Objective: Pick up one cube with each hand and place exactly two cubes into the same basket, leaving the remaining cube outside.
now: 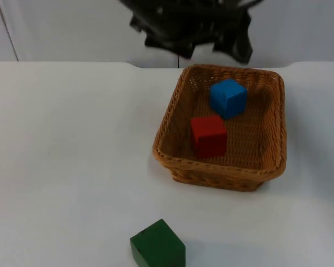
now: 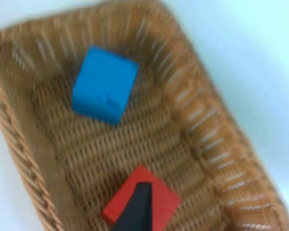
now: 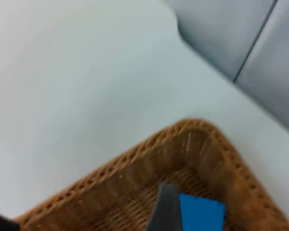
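Two cubes lie in the wicker basket (image 1: 267,167): blue cube (image 1: 228,98) toward the wall end, red cube (image 1: 208,135) just nearer, apart; green cube (image 1: 157,245) out on the white table (image 1: 61,156); left gripper (image 2: 135,211) above the red cube, right gripper (image 3: 167,209) over the basket's rim by the blue cube; finger state: left cannot tell, right part open.

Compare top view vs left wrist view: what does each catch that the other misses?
Top view alone: the green cube on the white table, outside the basket and nearer the camera, plus the grey partition wall and the whole basket outline.
Left wrist view alone: a close look down into the basket, with a black fingertip of the left gripper over the red cube.
Both: the wicker basket with the blue cube and red cube inside, apart from each other.
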`<action>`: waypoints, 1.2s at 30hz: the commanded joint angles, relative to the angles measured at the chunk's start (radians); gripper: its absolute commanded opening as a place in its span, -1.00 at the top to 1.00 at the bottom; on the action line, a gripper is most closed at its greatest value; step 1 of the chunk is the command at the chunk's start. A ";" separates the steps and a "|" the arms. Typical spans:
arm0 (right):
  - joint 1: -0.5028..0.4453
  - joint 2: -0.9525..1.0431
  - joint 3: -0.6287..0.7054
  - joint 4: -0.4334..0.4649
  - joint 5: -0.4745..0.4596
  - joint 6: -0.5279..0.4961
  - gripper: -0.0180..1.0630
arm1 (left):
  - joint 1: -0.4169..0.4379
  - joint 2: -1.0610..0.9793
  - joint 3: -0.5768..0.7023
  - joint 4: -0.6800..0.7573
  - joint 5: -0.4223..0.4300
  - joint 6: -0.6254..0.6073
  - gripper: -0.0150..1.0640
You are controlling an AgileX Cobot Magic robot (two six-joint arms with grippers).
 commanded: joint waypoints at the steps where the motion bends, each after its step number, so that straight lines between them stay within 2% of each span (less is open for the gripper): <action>1: 0.000 -0.057 -0.001 -0.001 0.030 -0.003 -0.24 | 0.000 -0.064 0.001 0.013 0.018 -0.003 -0.65; 8: 0.000 -0.213 -0.001 0.000 0.084 -0.003 -0.24 | 0.000 -0.199 0.001 0.023 0.018 -0.003 -0.65; 17: 0.000 -0.284 -0.001 0.002 0.141 0.027 -0.24 | 0.000 -0.278 0.001 0.043 0.035 -0.003 -0.65; 32: 0.000 -0.401 0.001 0.002 0.239 0.049 -0.24 | 0.000 -0.358 0.001 0.086 0.128 -0.005 -0.65; 36: 0.000 -0.437 0.047 0.004 0.239 0.049 -0.24 | 0.000 -0.385 0.007 0.119 0.148 -0.018 -0.65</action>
